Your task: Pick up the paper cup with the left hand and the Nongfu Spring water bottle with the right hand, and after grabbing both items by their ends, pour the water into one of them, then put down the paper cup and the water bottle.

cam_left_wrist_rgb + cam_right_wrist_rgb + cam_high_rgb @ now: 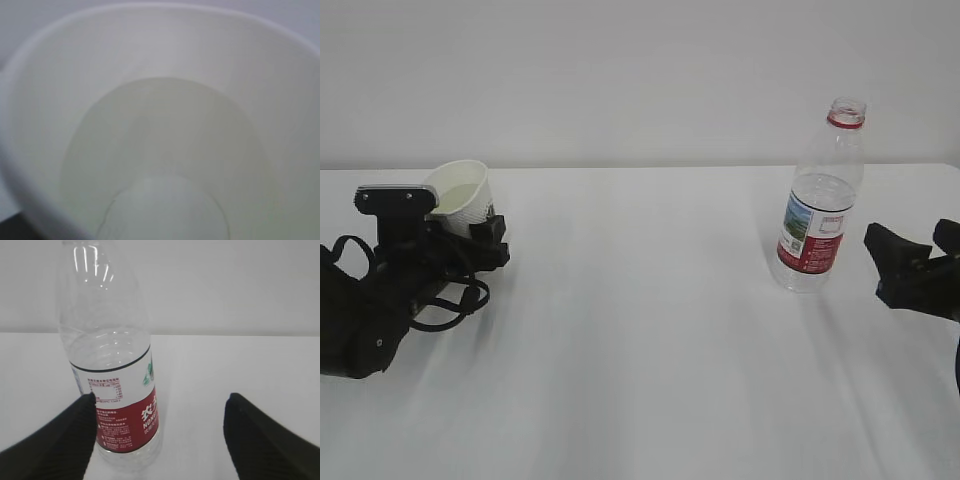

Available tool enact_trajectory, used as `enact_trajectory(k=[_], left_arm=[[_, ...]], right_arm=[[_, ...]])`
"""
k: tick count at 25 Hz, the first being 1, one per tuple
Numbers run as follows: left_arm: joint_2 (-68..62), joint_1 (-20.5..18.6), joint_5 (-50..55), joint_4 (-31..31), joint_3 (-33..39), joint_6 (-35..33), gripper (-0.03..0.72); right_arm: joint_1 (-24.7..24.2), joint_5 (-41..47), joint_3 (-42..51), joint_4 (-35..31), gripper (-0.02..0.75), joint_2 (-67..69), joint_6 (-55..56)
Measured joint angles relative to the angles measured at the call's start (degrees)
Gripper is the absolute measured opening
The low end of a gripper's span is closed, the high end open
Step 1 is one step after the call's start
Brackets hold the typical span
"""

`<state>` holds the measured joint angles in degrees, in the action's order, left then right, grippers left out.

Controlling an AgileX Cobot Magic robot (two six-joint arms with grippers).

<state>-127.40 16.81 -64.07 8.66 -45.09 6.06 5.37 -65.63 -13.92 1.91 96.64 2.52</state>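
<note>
Cup in hand at the table's left edge, bottle waiting near the right.

Outside, our left hand [470, 235] clasps the tilted paper cup [460, 198]. Its wrist view shows water [165, 150] pooled inside the flimsy cup. Our right hand [160, 435] gapes beside the bottle [112, 370]; we'd grip the label gently.

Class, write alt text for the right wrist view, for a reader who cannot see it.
A clear, uncapped-looking Nongfu Spring water bottle with a red-banded label stands upright on a white table. The right hand holds its two black fingers wide apart in the foreground, the bottle beside the left one rather than centred between them.
</note>
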Motion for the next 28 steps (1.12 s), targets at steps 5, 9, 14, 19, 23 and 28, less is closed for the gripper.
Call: enact_trajectory(k=[5, 9, 14, 19, 23, 28], left_arm=[[0.0, 0.0, 0.0, 0.0, 0.0, 0.0, 0.591], [0.0, 0.0, 0.0, 0.0, 0.0, 0.0, 0.6], [0.0, 0.0, -0.1, 0.0, 0.0, 0.0, 0.61], [0.0, 0.0, -1.15, 0.0, 0.0, 0.0, 0.683], [0.0, 0.0, -1.28, 0.0, 0.0, 0.0, 0.691], [0.0, 0.0, -1.28, 0.0, 0.0, 0.0, 0.692]], right_arm=[[0.0, 0.0, 0.0, 0.0, 0.594, 0.0, 0.0], [0.0, 0.0, 0.0, 0.0, 0.594, 0.0, 0.0], [0.0, 0.0, 0.0, 0.0, 0.594, 0.0, 0.0], [0.0, 0.0, 0.0, 0.0, 0.594, 0.0, 0.0], [0.0, 0.0, 0.0, 0.0, 0.594, 0.0, 0.0], [0.0, 0.0, 0.0, 0.0, 0.594, 0.0, 0.0]])
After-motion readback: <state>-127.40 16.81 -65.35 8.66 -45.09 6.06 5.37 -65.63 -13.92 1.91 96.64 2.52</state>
